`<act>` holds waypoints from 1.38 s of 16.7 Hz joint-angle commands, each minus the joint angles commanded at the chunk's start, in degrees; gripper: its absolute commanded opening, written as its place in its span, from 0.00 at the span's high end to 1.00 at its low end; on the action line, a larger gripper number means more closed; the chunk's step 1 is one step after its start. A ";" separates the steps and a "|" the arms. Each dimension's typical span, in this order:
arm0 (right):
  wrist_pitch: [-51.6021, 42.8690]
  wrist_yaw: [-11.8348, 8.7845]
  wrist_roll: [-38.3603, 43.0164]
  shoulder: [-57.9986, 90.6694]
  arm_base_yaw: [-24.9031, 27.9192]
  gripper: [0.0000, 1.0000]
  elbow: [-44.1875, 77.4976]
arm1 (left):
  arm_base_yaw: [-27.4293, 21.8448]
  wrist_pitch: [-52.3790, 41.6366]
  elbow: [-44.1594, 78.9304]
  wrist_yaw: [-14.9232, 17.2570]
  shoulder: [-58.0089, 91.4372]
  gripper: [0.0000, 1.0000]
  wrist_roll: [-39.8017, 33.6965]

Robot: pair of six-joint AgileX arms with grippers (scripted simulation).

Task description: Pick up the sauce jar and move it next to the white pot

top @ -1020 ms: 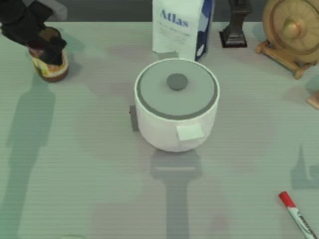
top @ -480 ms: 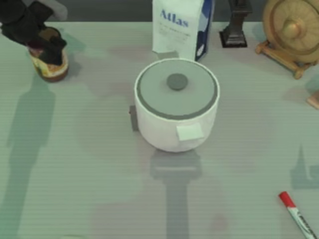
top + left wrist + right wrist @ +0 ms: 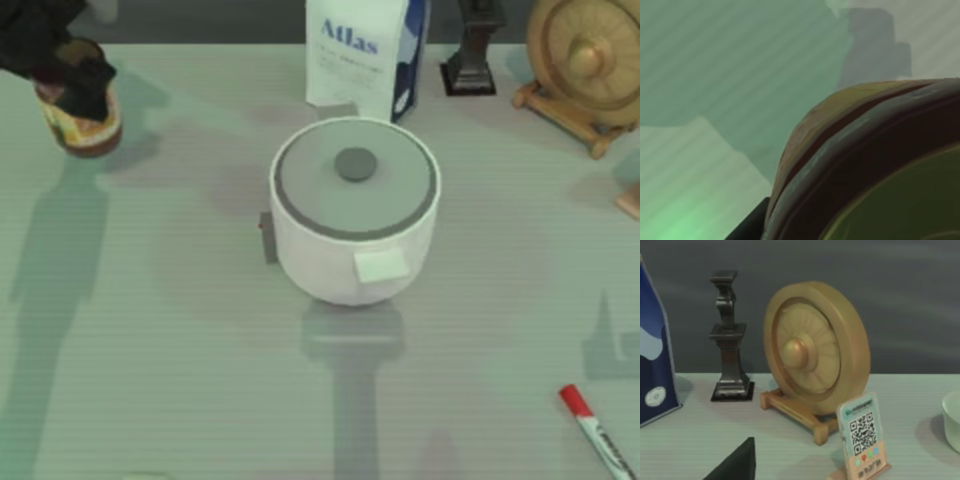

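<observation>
The sauce jar (image 3: pixel 88 128), with its dark sauce and yellow-orange label, is at the far left back of the table in the top view. My left gripper (image 3: pixel 72 78) is shut on its lid from above. The jar's shadow lies offset beside it, so it hangs off the table. In the left wrist view the jar (image 3: pixel 865 165) fills the lower right of the picture, seen close up. The white pot (image 3: pixel 350 245), with grey lid and dark knob (image 3: pixel 355 164), stands in the middle, well to the right of the jar. My right gripper (image 3: pixel 740 462) is parked at the front right, outside the top view.
A white-blue Atlas carton (image 3: pixel 365 55) stands just behind the pot. A dark statuette (image 3: pixel 475 50) and a wooden wheel (image 3: pixel 585 60) are at the back right. A red marker (image 3: pixel 595 430) lies at the front right. A QR card (image 3: pixel 862 435) and a white bowl (image 3: pixel 952 420) are near the right arm.
My left gripper has lifted the sauce jar, which has shifted left and toward the back edge in the top view. Its shadow has slid out from under it. The pot has not moved.
</observation>
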 joint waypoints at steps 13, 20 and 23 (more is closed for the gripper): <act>0.00 0.00 0.00 0.00 0.00 0.00 0.00 | 0.55 0.89 -20.49 -0.15 -19.40 1.00 0.34; 0.00 0.00 0.00 0.00 0.00 0.00 0.00 | -5.29 6.75 -29.02 -5.11 -22.77 1.00 -16.70; 0.00 0.00 0.00 0.00 0.00 0.00 0.00 | -9.83 11.05 -35.55 -8.62 -25.40 1.00 -30.00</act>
